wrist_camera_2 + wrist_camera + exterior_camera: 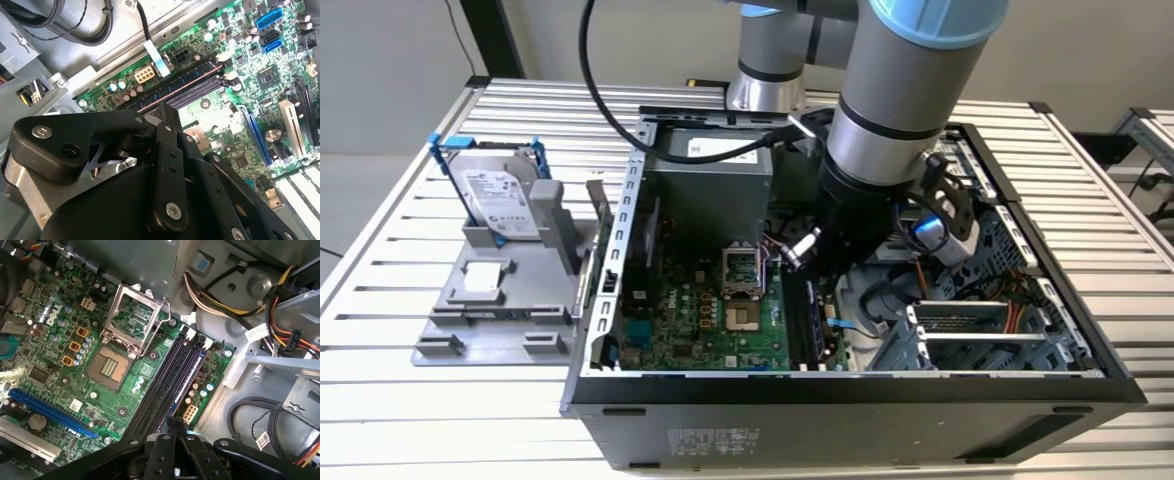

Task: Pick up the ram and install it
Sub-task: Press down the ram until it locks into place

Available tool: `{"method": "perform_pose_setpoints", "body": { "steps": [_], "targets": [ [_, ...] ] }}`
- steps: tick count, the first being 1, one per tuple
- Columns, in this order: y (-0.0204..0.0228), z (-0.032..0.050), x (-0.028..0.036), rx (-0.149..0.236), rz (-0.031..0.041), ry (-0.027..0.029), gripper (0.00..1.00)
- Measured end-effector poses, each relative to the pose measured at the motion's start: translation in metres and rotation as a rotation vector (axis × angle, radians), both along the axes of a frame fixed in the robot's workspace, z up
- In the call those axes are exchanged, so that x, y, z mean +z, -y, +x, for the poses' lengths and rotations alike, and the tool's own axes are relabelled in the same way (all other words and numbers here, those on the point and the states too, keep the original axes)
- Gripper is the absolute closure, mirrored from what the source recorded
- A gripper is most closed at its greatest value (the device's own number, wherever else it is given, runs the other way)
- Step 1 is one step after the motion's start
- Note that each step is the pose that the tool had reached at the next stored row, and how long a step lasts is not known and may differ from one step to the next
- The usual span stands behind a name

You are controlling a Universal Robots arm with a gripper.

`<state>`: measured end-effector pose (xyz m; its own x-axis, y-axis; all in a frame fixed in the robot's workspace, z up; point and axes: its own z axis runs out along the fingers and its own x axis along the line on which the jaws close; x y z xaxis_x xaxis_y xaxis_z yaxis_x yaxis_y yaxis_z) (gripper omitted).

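In the first wrist view the tool (175,426) is seen closed narrowly on the ram (189,372), stood in a memory slot (201,346) of the motherboard (75,390); if pressed tilted, the seating could be missed and the board strained.

The arm (894,110) comes down near-vertical from the top of the exterior view, grey tube with a light-blue joint cap, a second joint standing behind it. Its black wrist section (854,215) hangs low beneath the grey tube. In the second wrist view the gripper (167,117) shows as black linkage bars with bolt heads, fingers (167,112) drawn close together at the tip. In the first wrist view the gripper (175,427) points away from the camera, its two narrow fingers (169,432) lying side by side, practically touching.
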<state>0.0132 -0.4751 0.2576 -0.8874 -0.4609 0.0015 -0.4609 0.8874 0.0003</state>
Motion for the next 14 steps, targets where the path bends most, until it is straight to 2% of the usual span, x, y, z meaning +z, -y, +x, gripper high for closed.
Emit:
{"method": "perform_pose_setpoints", "body": {
  "steps": [5, 10, 14],
  "targets": [
    [0.0000, 0.0000, -0.0001, 0.026, 0.0005, 0.0007, 1.00],
    [0.0000, 0.0000, -0.0001, 0.100, 0.0030, 0.0007, 1.00],
    [-0.0001, 0.0000, -0.0002, 0.113, 0.0032, 0.0008, 1.00]
  ]
}}
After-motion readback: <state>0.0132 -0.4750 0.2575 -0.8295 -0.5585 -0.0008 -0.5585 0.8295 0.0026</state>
